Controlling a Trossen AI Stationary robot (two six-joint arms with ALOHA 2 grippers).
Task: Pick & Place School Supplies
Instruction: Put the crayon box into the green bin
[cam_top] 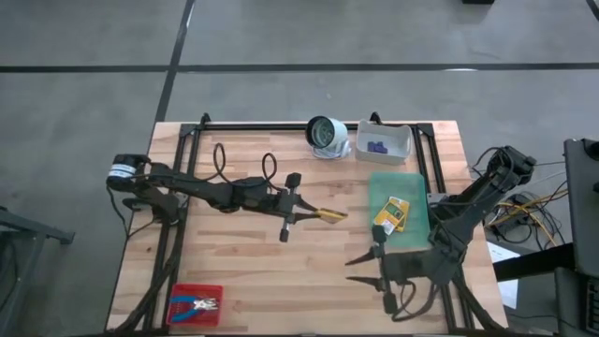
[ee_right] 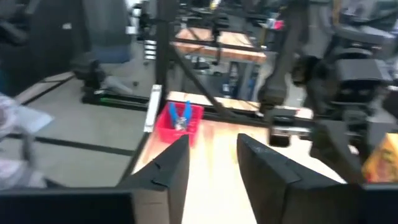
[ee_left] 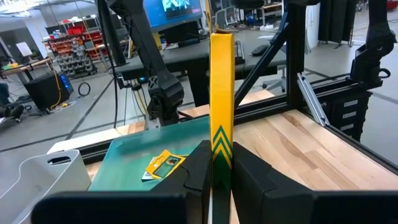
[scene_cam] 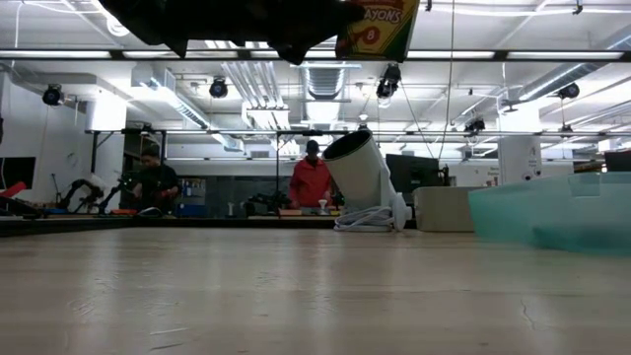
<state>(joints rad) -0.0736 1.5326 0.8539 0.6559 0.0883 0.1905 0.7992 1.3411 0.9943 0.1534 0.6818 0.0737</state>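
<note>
A yellow-and-green crayon box (cam_top: 330, 215) is held in the air over the table's middle, with my left gripper (cam_top: 314, 214) shut on it. In the low view the box (scene_cam: 380, 28) shows high above the tabletop. Yellow hang-tab packs lie flat in the green tray (cam_top: 404, 185). Tiny purple pieces (cam_top: 377, 145) sit in the white bin (cam_top: 398, 140). A blue-handled tool (cam_top: 198, 303) lies in the red tray (cam_top: 178, 292). My right gripper (cam_top: 361, 268) hovers open near the table's front right, nothing between its fingers (ee_right: 171, 163). My left gripper pinches the crayon box's two broad faces at its near end (ee_left: 221, 146) between the two fingers (ee_left: 198, 169). The fingers come level from the table's left and lie along the box. It sticks out ahead of them on edge, lifted clear of the table.
A white-grey round object (cam_top: 328, 134) with a cord lies at the far edge beside the bin. A black frame (cam_top: 281, 126) runs round the table. Bare wood lies between the red tray and the green tray. People stand in the room beyond.
</note>
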